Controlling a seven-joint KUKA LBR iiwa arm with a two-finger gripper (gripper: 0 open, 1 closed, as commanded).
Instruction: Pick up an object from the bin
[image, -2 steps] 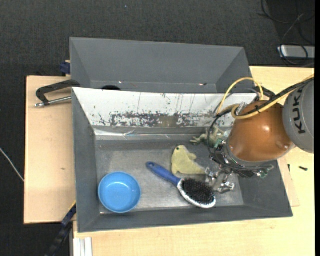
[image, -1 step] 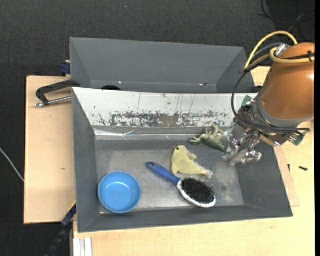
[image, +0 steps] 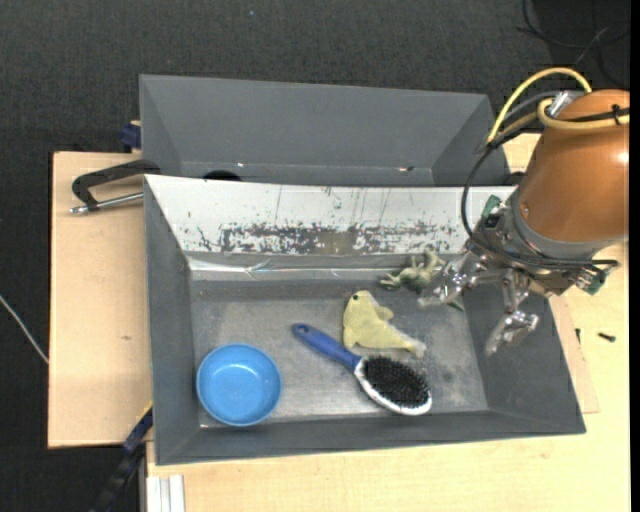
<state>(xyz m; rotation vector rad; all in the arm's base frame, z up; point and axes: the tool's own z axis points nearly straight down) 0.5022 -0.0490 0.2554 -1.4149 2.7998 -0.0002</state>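
Hovering at grey metal bin right, gripper spread, empty, 1 green plastic figure just left, far side, 1 yellow soft toy, 1 blue-handled hairbrush mid, 1 round blue bowl near-left.

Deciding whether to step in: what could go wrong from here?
The gripper hangs open by the bin's right wall, so closing there may scrape metal or catch nothing. One finger is close to the small green toy at the back wall and could nudge it away. The yellow soft toy lies against the hairbrush; both might drag together.
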